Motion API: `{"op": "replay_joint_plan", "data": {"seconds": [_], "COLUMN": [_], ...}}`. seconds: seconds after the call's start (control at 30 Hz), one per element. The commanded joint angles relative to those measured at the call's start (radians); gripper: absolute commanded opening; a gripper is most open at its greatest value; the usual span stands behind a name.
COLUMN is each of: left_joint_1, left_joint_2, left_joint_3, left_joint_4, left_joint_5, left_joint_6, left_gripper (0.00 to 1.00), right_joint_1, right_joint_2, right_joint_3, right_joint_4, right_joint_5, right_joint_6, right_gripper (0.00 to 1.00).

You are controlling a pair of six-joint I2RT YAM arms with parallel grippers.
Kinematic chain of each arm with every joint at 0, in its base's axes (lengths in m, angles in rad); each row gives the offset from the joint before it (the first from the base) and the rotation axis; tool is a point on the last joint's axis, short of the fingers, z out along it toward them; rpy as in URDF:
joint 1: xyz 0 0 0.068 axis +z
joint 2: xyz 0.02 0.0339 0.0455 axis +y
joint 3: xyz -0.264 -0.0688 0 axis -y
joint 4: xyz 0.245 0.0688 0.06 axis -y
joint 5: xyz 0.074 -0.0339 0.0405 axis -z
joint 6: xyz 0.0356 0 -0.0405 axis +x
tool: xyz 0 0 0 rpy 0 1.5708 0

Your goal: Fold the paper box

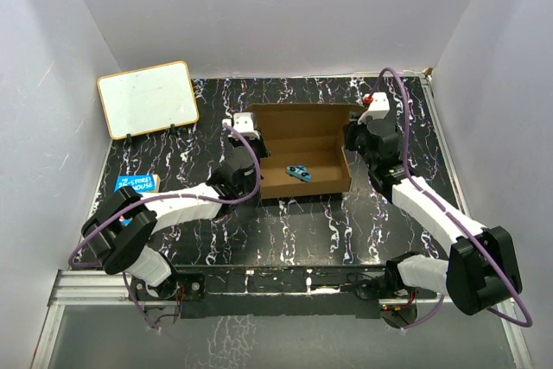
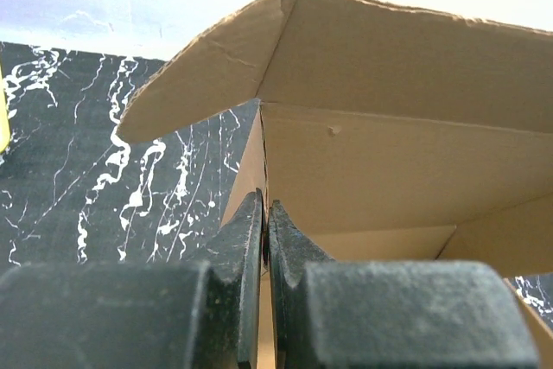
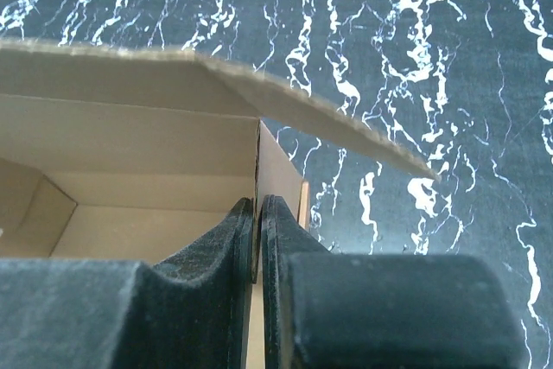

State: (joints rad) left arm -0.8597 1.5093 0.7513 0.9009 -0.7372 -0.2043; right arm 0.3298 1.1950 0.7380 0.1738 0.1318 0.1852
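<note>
The paper box [image 1: 302, 149] stands in the middle of the table as a shallow brown cardboard tray, its lid panel upright along the far side. My left gripper [image 1: 251, 138] is shut on the box's left side wall; in the left wrist view the fingers [image 2: 266, 209] pinch that wall's thin edge, with the lid [image 2: 389, 58] and its side flap leaning overhead. My right gripper [image 1: 352, 137] is shut on the right side wall. The right wrist view has its jaws [image 3: 257, 209] pressed on the cardboard wall [image 3: 276, 170], with the lid's flap [image 3: 346, 131] slanting out to the right.
A small blue object [image 1: 300, 171] lies inside the box on its floor. A white board with a tan frame [image 1: 147, 98] leans at the back left. A blue book [image 1: 136, 184] lies at the left edge near my left arm. White walls enclose the black marbled table [image 1: 294, 231].
</note>
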Motion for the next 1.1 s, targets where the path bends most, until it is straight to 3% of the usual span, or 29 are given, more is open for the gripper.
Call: {"op": "replay_joint_plan", "data": {"seconds": [0.0, 0.87, 1.07], "left_joint_1": [-0.063, -0.092, -0.094], "left_joint_2": [-0.01, -0.165, -0.212], "left_joint_3": [-0.007, -0.102, -0.131], "left_joint_4": [-0.047, -0.155, -0.193], "left_joint_5": [0.149, 0.185, 0.195], "left_joint_6": [-0.069, -0.123, -0.155], "left_gripper": [0.0, 0.0, 0.1], "right_joint_1": [0.059, 0.058, 0.058], "right_joint_2": [0.002, -0.092, -0.107], "right_joint_3": [-0.036, -0.103, -0.138], "right_joint_4": [-0.102, -0.167, -0.151], "right_joint_5": [-0.18, -0.188, -0.174], "right_joint_6": [0.037, -0.097, -0.117], "right_gripper": [0.11, 0.13, 0.13]}}
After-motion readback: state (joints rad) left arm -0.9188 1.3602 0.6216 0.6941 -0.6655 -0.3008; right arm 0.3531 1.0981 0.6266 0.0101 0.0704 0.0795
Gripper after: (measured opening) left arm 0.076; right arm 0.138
